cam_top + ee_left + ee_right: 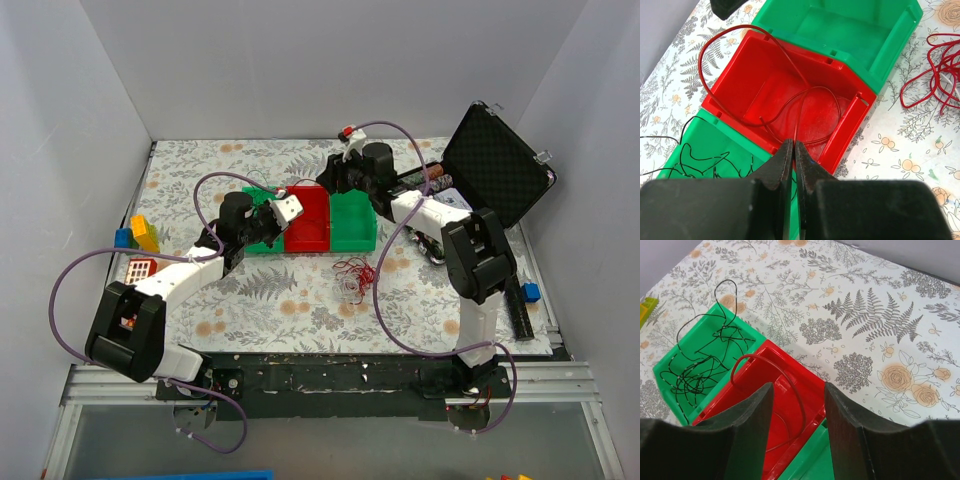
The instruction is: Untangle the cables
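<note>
A clump of red and white cables (pixel 352 275) lies on the floral mat in front of the bins, also at the right edge of the left wrist view (pixel 940 65). One red cable (pixel 790 100) loops in the red bin (pixel 740 80), and its end runs up between the shut jaws of my left gripper (pixel 793 145), which hangs over the bin's left wall. Thin black cables (pixel 700 370) lie in the left green bin (pixel 700 335). My right gripper (pixel 799 387) is open above the red bin's far side (pixel 333 180), holding nothing; the red loop (pixel 790 375) lies below it.
A second green bin (pixel 352 222) stands right of the red one. An open black case (pixel 500 165) sits at the back right. Coloured blocks (pixel 140 235) lie at the left and a blue block (pixel 530 292) at the right. White walls close in the table.
</note>
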`<control>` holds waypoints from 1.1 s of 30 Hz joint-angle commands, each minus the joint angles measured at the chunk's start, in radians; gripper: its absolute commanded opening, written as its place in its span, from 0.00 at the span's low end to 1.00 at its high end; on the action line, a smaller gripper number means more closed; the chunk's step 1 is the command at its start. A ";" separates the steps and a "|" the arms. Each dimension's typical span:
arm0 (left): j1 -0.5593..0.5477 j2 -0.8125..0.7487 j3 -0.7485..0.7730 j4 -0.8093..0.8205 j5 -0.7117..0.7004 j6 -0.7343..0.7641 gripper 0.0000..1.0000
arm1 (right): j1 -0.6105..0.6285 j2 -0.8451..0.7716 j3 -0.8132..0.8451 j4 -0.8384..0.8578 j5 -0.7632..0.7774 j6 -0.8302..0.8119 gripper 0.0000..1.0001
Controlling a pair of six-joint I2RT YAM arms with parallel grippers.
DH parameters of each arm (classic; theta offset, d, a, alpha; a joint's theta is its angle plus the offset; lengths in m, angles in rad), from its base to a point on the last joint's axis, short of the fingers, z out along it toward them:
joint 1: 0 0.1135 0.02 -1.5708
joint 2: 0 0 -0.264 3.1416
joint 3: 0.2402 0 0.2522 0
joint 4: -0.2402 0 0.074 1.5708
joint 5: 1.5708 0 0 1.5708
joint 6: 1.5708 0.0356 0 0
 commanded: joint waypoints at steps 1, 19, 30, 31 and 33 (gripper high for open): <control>0.001 -0.021 0.004 0.019 -0.001 0.004 0.00 | -0.003 0.040 0.032 0.000 -0.028 -0.004 0.53; 0.001 -0.009 0.020 0.028 -0.004 0.000 0.00 | 0.025 0.090 0.023 0.046 -0.117 0.025 0.22; 0.001 0.027 0.040 0.172 -0.142 -0.123 0.00 | 0.074 0.005 -0.138 0.049 -0.093 0.031 0.13; 0.001 0.037 0.049 0.181 -0.168 -0.138 0.00 | 0.077 -0.005 -0.158 0.051 -0.093 0.034 0.13; -0.001 0.060 0.065 0.196 -0.197 -0.155 0.00 | 0.083 -0.021 -0.192 0.052 -0.090 0.034 0.13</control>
